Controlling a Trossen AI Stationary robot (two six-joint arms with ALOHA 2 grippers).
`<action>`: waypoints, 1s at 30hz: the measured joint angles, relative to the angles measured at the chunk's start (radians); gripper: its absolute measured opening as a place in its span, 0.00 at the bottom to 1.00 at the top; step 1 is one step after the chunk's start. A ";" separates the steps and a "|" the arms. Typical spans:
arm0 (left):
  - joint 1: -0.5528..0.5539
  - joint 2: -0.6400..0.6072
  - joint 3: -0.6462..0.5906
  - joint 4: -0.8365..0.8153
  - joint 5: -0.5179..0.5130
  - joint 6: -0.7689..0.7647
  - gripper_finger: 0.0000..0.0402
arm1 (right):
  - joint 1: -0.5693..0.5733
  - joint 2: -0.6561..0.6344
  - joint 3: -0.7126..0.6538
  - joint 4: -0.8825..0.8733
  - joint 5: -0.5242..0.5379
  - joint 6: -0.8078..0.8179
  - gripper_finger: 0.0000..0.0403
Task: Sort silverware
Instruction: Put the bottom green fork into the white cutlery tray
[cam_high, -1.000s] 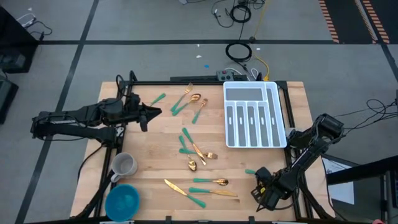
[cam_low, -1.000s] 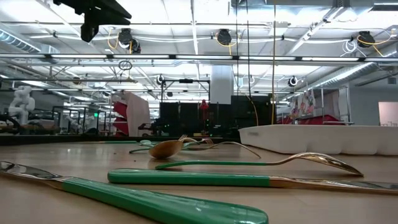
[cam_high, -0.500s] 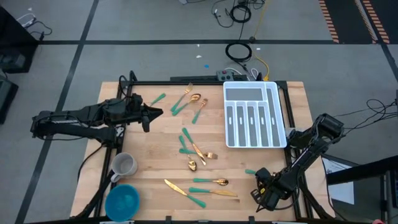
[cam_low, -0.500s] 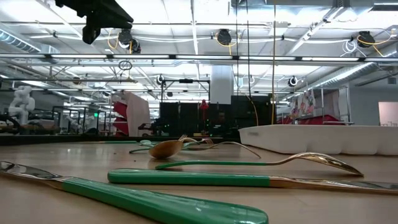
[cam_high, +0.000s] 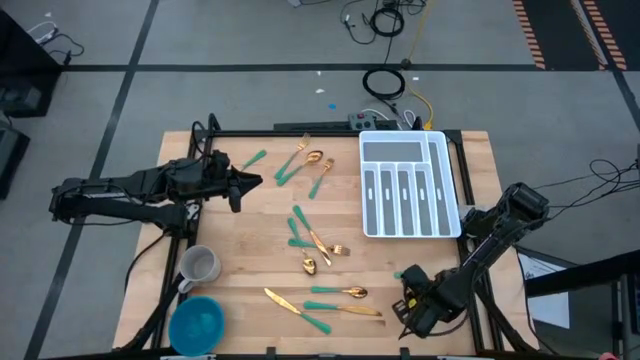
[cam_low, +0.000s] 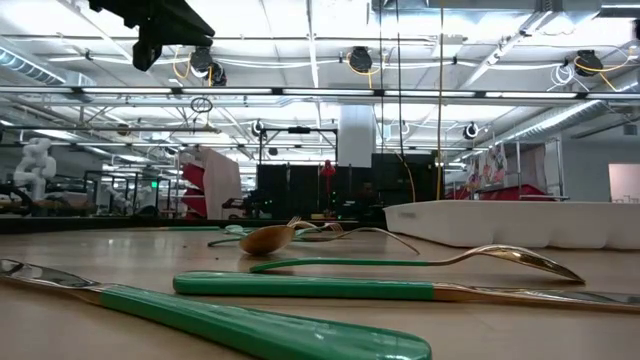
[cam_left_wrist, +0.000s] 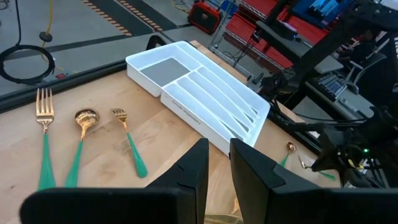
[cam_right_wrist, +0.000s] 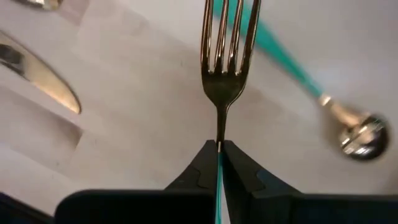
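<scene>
The right wrist view is showing what the overhead camera is hiding: the right gripper (cam_right_wrist: 219, 149) is gripping a fork (cam_right_wrist: 225, 50) by its thin neck, jaws clamped together on it, tines pointing away over the wooden desk (cam_right_wrist: 137, 118), with a knife blade (cam_right_wrist: 43, 81) and a spoon (cam_right_wrist: 357, 134) lying nearby. From above, the right gripper (cam_high: 412, 312) is sitting low at the near right corner of the desk (cam_high: 250, 240), the fork itself not visible. The left gripper (cam_high: 250, 182) is hovering over the far left part, and the left wrist view is showing its jaws nearly together with a narrow gap and nothing between them. That view is also taking in the white tray (cam_left_wrist: 205, 93) with its long empty slots. The rest of the silverware (cam_high: 318, 240) is lying scattered across the desk's middle, with a grey mug (cam_high: 200, 266) and a blue bowl (cam_high: 196, 322) standing at the near left. The low view is looking across knife handles (cam_low: 300, 286) into a large workshop hall with ceiling lights.
</scene>
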 joint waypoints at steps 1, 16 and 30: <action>0.000 0.000 0.000 0.000 0.000 0.000 0.18 | -0.020 -0.003 0.003 -0.028 0.001 -0.028 0.00; 0.000 0.000 0.000 0.000 0.005 -0.004 0.18 | -0.399 -0.162 0.003 -0.355 0.272 -0.358 0.00; 0.000 0.000 0.000 0.000 0.005 0.000 0.18 | -0.751 -0.559 -0.137 -0.399 0.528 -0.424 0.00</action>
